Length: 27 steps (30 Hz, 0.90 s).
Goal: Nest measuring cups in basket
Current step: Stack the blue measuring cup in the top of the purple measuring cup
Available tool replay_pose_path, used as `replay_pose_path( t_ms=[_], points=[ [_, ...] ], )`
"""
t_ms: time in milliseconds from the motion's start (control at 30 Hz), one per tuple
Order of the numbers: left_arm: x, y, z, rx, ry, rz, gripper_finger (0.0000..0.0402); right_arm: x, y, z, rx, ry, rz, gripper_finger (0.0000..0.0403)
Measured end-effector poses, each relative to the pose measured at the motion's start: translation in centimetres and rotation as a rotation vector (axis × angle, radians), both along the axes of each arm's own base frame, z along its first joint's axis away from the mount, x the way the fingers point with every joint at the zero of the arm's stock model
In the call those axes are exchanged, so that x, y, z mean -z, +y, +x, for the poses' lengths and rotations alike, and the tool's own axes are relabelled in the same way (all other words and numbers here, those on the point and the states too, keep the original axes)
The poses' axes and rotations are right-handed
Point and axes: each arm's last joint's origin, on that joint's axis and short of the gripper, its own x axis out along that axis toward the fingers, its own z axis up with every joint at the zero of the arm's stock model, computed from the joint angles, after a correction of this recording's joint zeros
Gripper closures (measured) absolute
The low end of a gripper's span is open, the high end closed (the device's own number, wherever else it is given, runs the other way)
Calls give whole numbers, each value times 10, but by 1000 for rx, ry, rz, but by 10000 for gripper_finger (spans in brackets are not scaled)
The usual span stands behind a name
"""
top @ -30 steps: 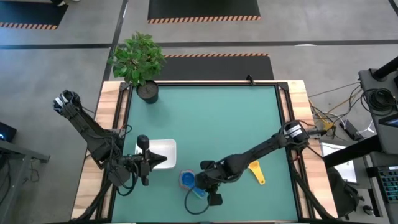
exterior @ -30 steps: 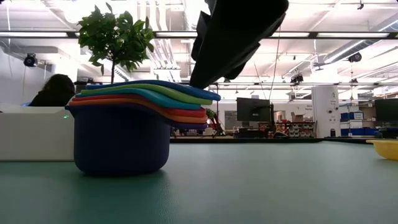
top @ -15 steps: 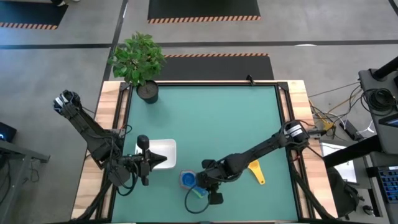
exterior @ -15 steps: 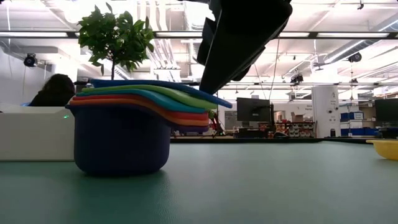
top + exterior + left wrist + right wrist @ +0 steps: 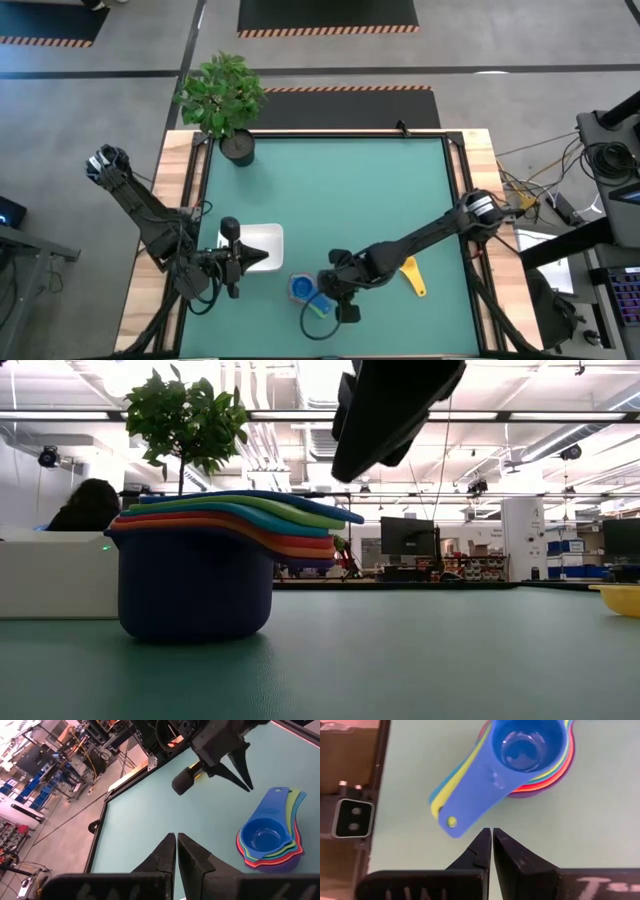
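Observation:
Several measuring cups sit nested in one stack (image 5: 303,290) (image 5: 195,585) on the green mat. The purple cup is at the bottom and the dark blue one (image 5: 530,750) is on top, with the handles fanned toward the near edge. A yellow cup (image 5: 410,277) (image 5: 620,598) lies alone to the right. My right gripper (image 5: 491,831) (image 5: 340,475) is shut and hangs just above and beyond the handle ends, touching nothing. The white basket (image 5: 262,238) stands left of the stack. My left gripper (image 5: 176,836) (image 5: 262,260) is shut and hovers at the basket's near edge.
A dark plant pot (image 5: 237,147) stands at the table's far left corner. Black rails (image 5: 190,250) border the mat. The mat's middle and far part lie bare. A person (image 5: 85,505) sits in the room beyond the table.
My right gripper, still shut, has risen away from the cup handles. Half a second ago the dark blue handle dipped beneath its tips. That handle has since come back up, and the stack has stayed in place.

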Motion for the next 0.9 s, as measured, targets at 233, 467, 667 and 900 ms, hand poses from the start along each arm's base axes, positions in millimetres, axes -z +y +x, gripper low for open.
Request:
replay_pose_path(
  t_ms=[233,467,667,900],
  points=[
    [0,0,0,0,0,0,402,23,4,8,-1,30,-15,394],
    [0,0,0,0,0,0,402,23,12,12,-38,-15,49,394],
    [0,0,0,0,-1,-1,402,22,14,13,-41,-35,56,394],
    [0,0,0,0,-2,-2,402,11,9,4,-27,16,26,394]
  ],
)
